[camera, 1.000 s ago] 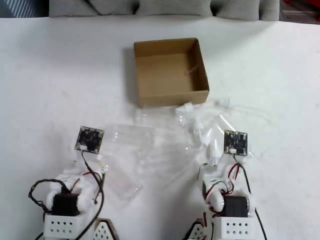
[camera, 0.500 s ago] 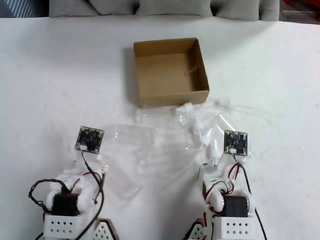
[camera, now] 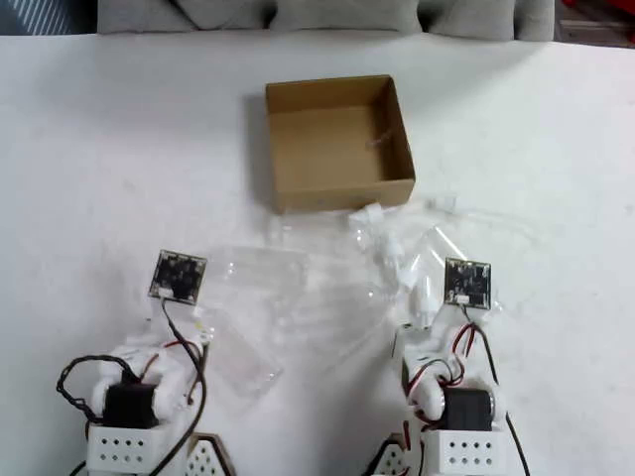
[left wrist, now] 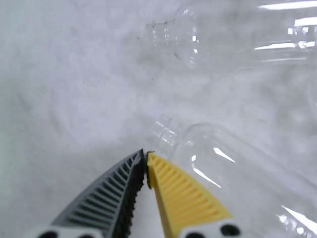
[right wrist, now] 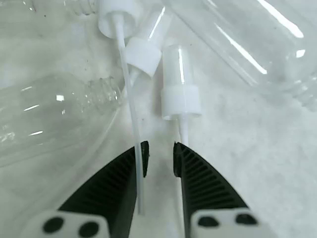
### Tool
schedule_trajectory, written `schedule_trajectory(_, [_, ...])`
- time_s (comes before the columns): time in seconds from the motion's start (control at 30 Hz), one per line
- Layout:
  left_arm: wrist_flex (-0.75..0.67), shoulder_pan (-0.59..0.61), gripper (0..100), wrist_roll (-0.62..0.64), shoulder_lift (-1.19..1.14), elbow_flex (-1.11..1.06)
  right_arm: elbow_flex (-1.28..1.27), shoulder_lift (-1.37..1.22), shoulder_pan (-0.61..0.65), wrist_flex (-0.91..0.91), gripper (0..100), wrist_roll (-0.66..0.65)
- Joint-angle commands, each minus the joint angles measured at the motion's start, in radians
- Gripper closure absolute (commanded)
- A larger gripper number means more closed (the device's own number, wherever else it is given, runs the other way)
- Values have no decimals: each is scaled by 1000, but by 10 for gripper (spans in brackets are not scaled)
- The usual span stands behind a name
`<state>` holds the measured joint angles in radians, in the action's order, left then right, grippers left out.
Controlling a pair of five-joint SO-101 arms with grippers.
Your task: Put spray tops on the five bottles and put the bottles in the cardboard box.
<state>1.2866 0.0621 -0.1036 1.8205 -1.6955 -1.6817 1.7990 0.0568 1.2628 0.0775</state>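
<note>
Right wrist view: right gripper [right wrist: 158, 148] poised at a spray top [right wrist: 181, 96]

It sits narrowly parted beside the top's tube, seemingly set to pick. The left gripper [left wrist: 146, 156], closed and empty, rests by a capless bottle [left wrist: 223, 163]. The cardboard box [camera: 342, 188] waits beyond.

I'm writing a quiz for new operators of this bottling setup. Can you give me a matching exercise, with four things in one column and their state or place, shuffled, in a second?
Things:
1. cardboard box
2. left gripper
3. right gripper
4. spray tops

States:
A. white, lying among clear bottles
B. shut, beside a bare bottle neck
C. brown, open-topped, beyond the bottles
D. slightly open, over thin white tubes

Pairs: 1-C, 2-B, 3-D, 4-A.
</note>
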Motion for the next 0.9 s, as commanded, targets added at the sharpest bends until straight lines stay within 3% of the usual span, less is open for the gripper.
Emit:
schedule_trajectory(0.0, [3, 4, 980, -12, 7, 3, -9, 1, -10, 5, 942, 8])
schedule_trajectory(0.23, [-34, 8, 980, -9, 8, 34, -9, 1, -10, 5, 942, 8])
schedule_trajectory(0.5, [-15, 4, 980, 0, 4, 255, -9, 1, -10, 5, 942, 8])
schedule_trajectory(0.7, [91, -48, 980, 166, -5, 388, -9, 1, -10, 5, 942, 8])
schedule_trajectory(0.87, [72, -127, 972, 273, -216, 479, -9, 1, -10, 5, 942, 8])
